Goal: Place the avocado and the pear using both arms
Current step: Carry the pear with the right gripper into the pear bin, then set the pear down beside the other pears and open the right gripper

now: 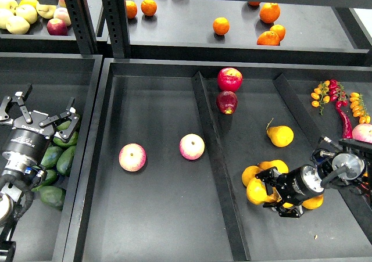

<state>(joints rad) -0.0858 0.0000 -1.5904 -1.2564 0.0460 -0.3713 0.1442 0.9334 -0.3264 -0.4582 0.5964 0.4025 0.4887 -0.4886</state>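
Several dark green avocados (64, 159) lie in the left bin. My left gripper (40, 110) hovers over them, open and empty. A cluster of golden yellow-orange pears (256, 191) lies in the right compartment. My right gripper (274, 193) lies low in this cluster. Its jaws are spread, one finger above and one below, and a pear sits at the fingertips. I cannot tell whether the fingers press on it. The gripper body partly hides the other pears (314, 203).
A cleaner yellow pear with a long curved stem (281, 135) lies behind the cluster. Two pink-yellow apples (132, 157) (192, 146) lie in the middle compartment, left of a raised divider (212, 157). Two red apples (230, 79) lie at the back. Chillies and cherry tomatoes (343, 102) are at the right.
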